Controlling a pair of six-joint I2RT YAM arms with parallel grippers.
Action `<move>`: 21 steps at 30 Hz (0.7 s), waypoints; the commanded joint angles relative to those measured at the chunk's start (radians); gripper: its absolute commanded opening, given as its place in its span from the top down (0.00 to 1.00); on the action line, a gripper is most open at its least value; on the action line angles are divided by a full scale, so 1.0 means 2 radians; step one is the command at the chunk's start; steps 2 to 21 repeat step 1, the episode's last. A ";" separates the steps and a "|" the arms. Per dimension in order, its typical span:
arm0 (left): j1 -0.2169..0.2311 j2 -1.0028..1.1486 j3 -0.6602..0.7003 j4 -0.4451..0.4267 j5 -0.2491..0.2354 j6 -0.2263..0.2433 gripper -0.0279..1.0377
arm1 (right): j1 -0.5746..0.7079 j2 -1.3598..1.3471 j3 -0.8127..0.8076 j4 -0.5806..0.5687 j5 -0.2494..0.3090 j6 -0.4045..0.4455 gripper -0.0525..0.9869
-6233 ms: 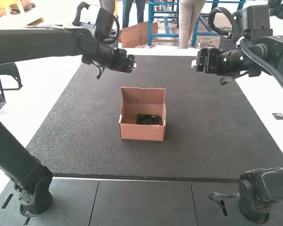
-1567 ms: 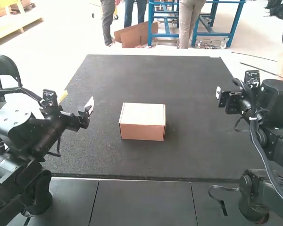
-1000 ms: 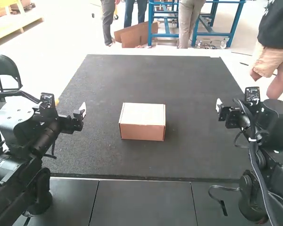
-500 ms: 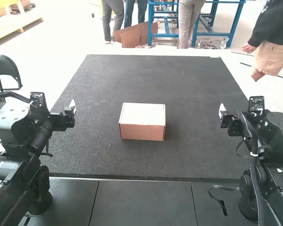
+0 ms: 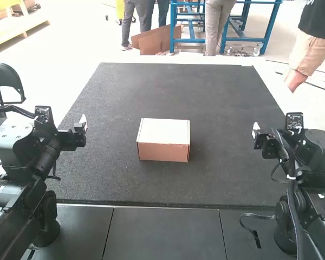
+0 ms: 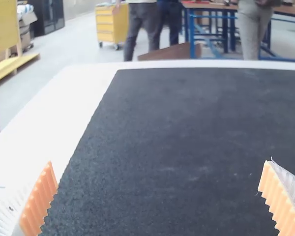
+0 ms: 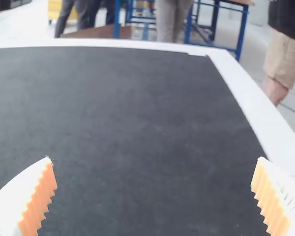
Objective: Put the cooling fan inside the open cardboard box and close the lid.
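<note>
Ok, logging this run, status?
Left pincer, right pincer open, empty, at sides of mat. Cardboard box shut, mid-mat. Nothing in the way.

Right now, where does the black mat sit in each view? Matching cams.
High view: black mat covers the middle, the closed cardboard box on it.
Left wrist view: mat spreads beyond the open left gripper.
Right wrist view: mat beyond the open right gripper.
Shared landmark: white table bordering the mat.

A workshop-like robotics lab: a black mat (image 5: 168, 86) on a white table (image 5: 54, 92), with a blue steel frame (image 5: 172, 27), yellow tool cart (image 6: 109, 22) and wooden pallets (image 5: 13, 24) far behind.
</note>
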 commanded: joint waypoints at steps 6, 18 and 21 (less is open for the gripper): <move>0.001 -0.006 -0.003 0.006 -0.002 0.002 0.07 | -0.004 -0.003 -0.002 0.000 -0.008 0.001 0.07; 0.001 -0.006 -0.003 0.006 -0.002 0.002 0.07 | -0.004 -0.003 -0.002 0.000 -0.008 0.001 0.07; 0.001 -0.006 -0.003 0.006 -0.002 0.002 0.07 | -0.004 -0.003 -0.002 0.000 -0.008 0.001 0.07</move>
